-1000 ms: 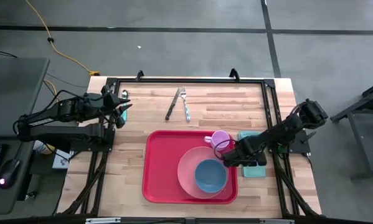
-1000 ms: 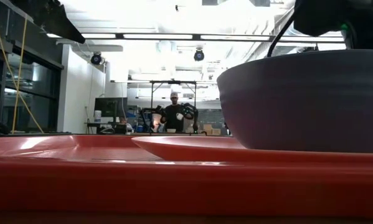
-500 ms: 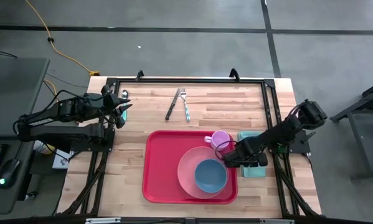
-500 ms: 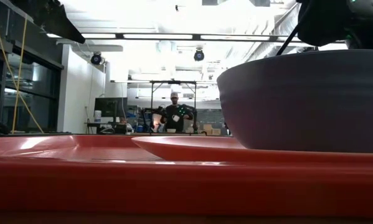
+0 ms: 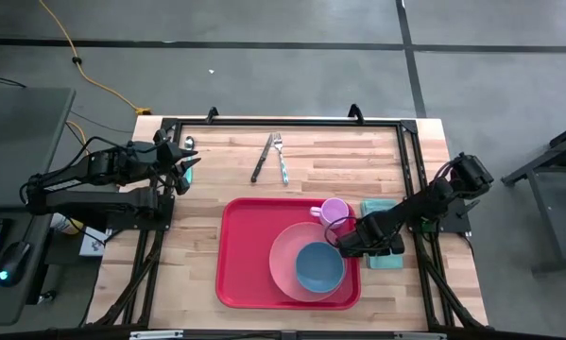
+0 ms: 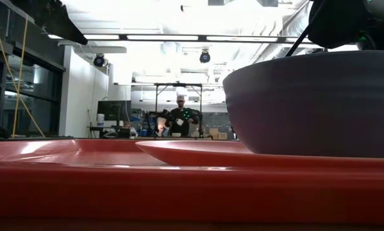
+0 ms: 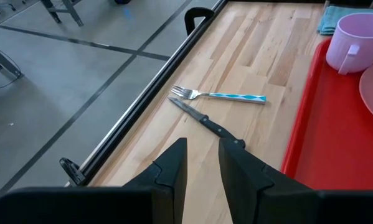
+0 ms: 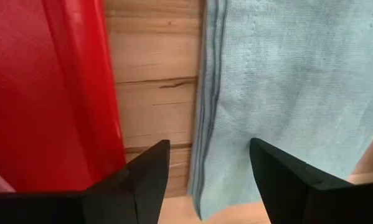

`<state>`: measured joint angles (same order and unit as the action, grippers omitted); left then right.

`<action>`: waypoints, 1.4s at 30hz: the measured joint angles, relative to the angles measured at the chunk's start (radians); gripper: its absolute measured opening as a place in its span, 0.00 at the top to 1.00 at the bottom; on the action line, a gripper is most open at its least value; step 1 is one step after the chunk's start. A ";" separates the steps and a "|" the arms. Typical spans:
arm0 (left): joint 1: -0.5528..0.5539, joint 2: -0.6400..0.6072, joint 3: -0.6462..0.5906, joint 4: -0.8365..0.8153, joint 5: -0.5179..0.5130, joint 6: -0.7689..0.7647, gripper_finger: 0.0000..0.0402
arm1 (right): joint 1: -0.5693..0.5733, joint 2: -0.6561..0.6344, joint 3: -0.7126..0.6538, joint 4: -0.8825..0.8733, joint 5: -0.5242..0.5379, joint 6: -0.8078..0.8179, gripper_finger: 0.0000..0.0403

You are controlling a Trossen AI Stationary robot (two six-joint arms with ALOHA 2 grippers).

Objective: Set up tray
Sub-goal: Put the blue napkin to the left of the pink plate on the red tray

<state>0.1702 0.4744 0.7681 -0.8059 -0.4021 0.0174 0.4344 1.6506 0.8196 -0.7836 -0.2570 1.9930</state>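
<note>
The right gripper [image 8: 202,177] hangs low over the table's right side with its two dark fingers [image 8: 146,174] spread apart and nothing between them; below the gap lie the edge of a folded light blue cloth [image 8: 286,81] and a strip of bare wood. One finger sits just beside the rim of the tray [image 8: 61,81], the other over the cloth. Seen from above, the right gripper [image 5: 351,241] is at the tray's right edge, close to the blue bowl [image 5: 318,266], and its arm stretches back toward the table's right rim.

The tray [image 5: 245,255] lies flat on the wooden table [image 5: 339,156], in the near middle. On it rests a round pink plate [image 5: 284,253] with the bowl sitting on it, and a pink mug [image 5: 334,212] stands at the tray's far right corner. The cloth [image 5: 377,206] lies on the wood just beside the tray's right side.

A knife [image 5: 261,159] and a fork [image 5: 281,157] lie side by side on the wood beyond the tray, apart from it.

The left gripper [image 7: 202,158] waits at the table's far left edge, its fingers parted by a narrow gap and empty
</note>
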 joint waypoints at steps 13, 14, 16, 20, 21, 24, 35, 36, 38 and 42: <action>0.000 0.000 0.000 0.000 0.000 0.000 0.69 | 0.022 0.003 -0.003 -0.019 -0.057 0.024 0.49; 0.000 0.000 0.000 0.000 0.000 0.000 0.69 | 0.024 0.004 -0.003 -0.020 -0.071 0.026 0.49; 0.000 0.000 0.000 0.000 0.000 0.000 0.69 | 0.028 0.004 -0.004 -0.025 -0.091 0.030 0.49; 0.000 0.000 0.000 0.000 0.000 0.000 0.69 | 0.029 0.004 -0.005 -0.033 -0.100 0.030 0.49; 0.000 0.000 0.000 0.000 0.000 0.000 0.69 | 0.029 0.004 -0.005 -0.034 -0.100 0.030 0.49; 0.000 0.000 0.000 0.000 0.000 0.000 0.69 | 0.029 0.004 -0.005 -0.035 -0.099 0.029 0.49; 0.000 0.000 0.000 -0.002 -0.001 0.000 0.69 | 0.029 0.004 -0.005 -0.018 -0.096 0.023 0.52; 0.000 0.000 0.000 -0.005 -0.001 0.000 0.69 | 0.029 0.004 -0.008 -0.006 -0.095 0.023 0.53; 0.000 0.000 0.000 -0.005 -0.001 0.001 0.69 | 0.029 0.003 -0.031 0.041 -0.101 0.026 0.57; 0.000 0.000 0.000 -0.005 -0.001 0.001 0.69 | 0.028 0.000 -0.081 0.158 -0.133 0.046 0.66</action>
<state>0.1702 0.4747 0.7677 -0.8110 -0.4026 0.0179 0.4622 1.6502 0.7385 -0.6259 -0.3903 2.0393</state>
